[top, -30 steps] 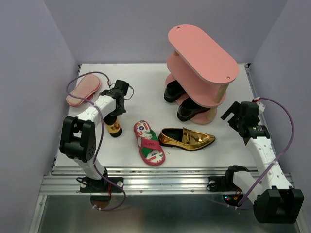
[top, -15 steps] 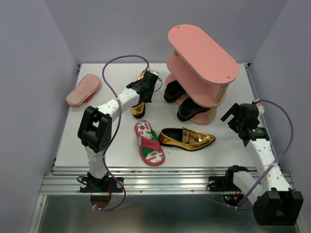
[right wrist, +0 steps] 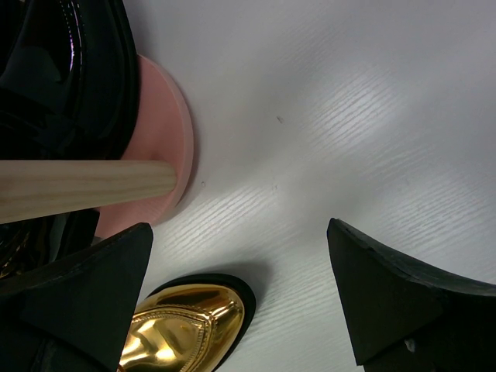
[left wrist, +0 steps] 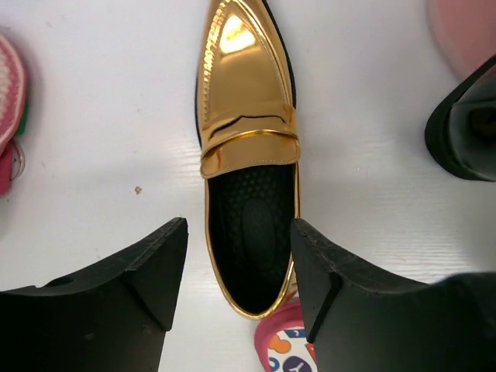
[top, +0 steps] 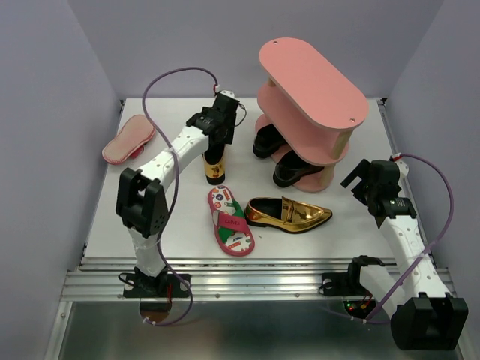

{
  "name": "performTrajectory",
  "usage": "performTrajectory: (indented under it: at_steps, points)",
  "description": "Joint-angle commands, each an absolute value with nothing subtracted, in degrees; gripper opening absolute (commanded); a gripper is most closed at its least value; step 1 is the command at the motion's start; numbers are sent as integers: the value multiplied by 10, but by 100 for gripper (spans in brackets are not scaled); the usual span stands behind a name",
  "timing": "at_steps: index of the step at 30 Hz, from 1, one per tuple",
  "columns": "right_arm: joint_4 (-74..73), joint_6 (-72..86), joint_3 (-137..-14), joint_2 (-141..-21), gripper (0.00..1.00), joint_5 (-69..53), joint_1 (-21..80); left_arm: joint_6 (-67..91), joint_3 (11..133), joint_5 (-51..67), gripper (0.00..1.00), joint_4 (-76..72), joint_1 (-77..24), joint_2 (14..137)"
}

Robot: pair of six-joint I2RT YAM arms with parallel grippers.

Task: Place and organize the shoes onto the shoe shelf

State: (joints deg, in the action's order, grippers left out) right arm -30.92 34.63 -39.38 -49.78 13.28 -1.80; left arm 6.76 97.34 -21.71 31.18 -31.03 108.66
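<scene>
My left gripper hangs open above the heel end of a gold loafer, which lies flat on the table, toe pointing away, just left of the shoe shelf. Two black loafers sit on the shelf's bottom board. A second gold loafer and a printed flip-flop lie in the middle of the table. Another flip-flop lies sole up at far left. My right gripper is open over bare table, near that loafer's toe.
The shelf's bottom board and a wooden post are close to the right gripper's left finger. A black loafer's heel lies just right of the left gripper. Grey walls close in the table on three sides.
The left arm swung right from the table's left side with the gold loafer, laid it down beside the shelf, and its jaws opened off it. The right arm stayed still.
</scene>
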Motion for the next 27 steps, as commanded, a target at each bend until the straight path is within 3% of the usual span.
performTrajectory:
  at_steps: [1, 5, 11, 17, 23, 27]
  points:
    - [-295, 341, -405, -494, 100, 141, -19, 185, 948, -281, 63, 325, -307, 971]
    - [-295, 342, -403, -495, 100, 138, -19, 280, 904, -308, 66, 354, -297, 964]
    - [-293, 343, -398, -496, 100, 135, -19, 463, 811, -215, 70, 349, -276, 932]
    - [-287, 344, -399, -507, 100, 124, -19, 569, 741, -164, 82, 308, -280, 914]
    - [-286, 341, -407, -510, 100, 124, -19, 612, 715, -159, 82, 283, -279, 925]
    - [-286, 339, -403, -508, 100, 126, -19, 625, 722, -154, 75, 302, -279, 953]
